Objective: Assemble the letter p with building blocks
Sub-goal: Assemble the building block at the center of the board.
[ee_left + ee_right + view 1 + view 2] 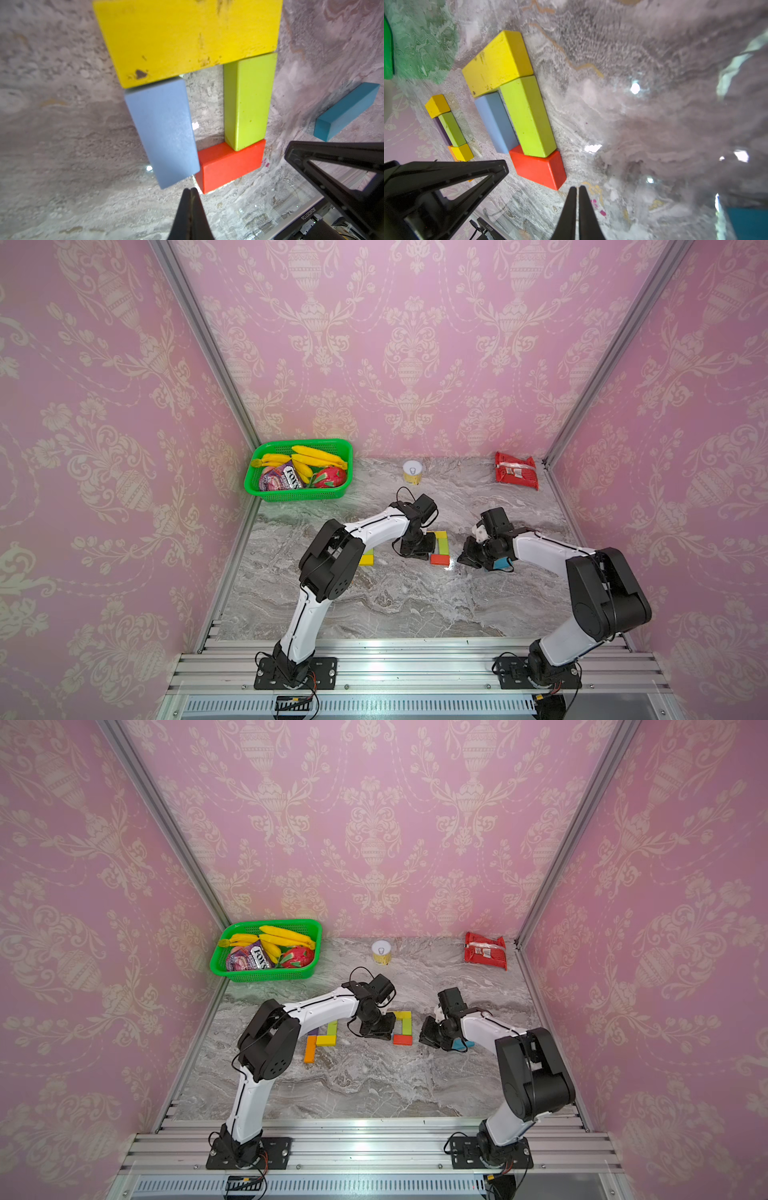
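Four building blocks lie in a ring on the marble: yellow (187, 37), light blue (164, 133), lime green (247, 99) and red (230, 166). My left gripper (191, 190) is shut and empty, its tips just off the near ends of the light blue and red blocks. My right gripper (577, 188) is also shut and empty, close to the red block's (539, 166) corner. A teal block (503, 563) lies partly under the right wrist. A second cluster, with yellow (326, 1040), lime green (331, 1028), purple (312, 1031) and orange (310, 1049) blocks, lies to the left.
A green basket (299, 493) with bananas, a packet and a red fruit stands at the back left. A small can (412, 472) is at the back middle, a red snack packet (516, 470) at the back right. Pink walls close in three sides.
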Robot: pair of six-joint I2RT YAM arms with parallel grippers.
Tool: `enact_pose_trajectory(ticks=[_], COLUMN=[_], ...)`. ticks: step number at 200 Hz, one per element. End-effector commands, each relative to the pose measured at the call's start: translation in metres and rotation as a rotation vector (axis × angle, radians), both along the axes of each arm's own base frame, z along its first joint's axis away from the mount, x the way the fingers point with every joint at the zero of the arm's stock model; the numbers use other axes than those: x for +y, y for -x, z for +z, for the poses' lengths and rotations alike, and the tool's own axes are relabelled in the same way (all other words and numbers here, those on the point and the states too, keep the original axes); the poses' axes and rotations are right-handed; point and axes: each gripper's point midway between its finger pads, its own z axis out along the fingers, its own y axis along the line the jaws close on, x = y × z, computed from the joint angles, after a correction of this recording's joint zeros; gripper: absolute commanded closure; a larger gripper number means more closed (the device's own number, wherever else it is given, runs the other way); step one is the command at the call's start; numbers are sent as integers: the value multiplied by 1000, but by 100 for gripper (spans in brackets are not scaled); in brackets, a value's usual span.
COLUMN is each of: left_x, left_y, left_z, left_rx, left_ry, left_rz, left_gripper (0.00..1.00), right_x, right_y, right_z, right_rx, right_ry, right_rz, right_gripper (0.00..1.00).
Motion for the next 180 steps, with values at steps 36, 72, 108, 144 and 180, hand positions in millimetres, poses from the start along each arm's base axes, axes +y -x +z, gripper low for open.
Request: enact_pose_trajectory(ticks=[36, 72, 108, 144, 180], left_x=[-2, -4, -4, -5, -8], left_y=[10, 11, 11, 11, 12], left_z=[-13, -17, -17, -20, -23], left_rx=[37, 44, 41, 46, 52], left_ry=[-10, -11, -13, -15, -20], left_rz=[-18, -20, -23, -24, -32], left_gripper=[100, 100, 100, 100, 100], right_x=[-4, -4, -3, -4, -5], right_y=[5, 6, 6, 8, 10], right_z=[-3, -2, 0, -2, -3], right_rx=[3, 2, -4, 0, 3], right_ry=[6, 2, -2, -3, -4], right_rz=[6, 7, 9, 9, 10], right_gripper=[91, 91, 91, 91, 91])
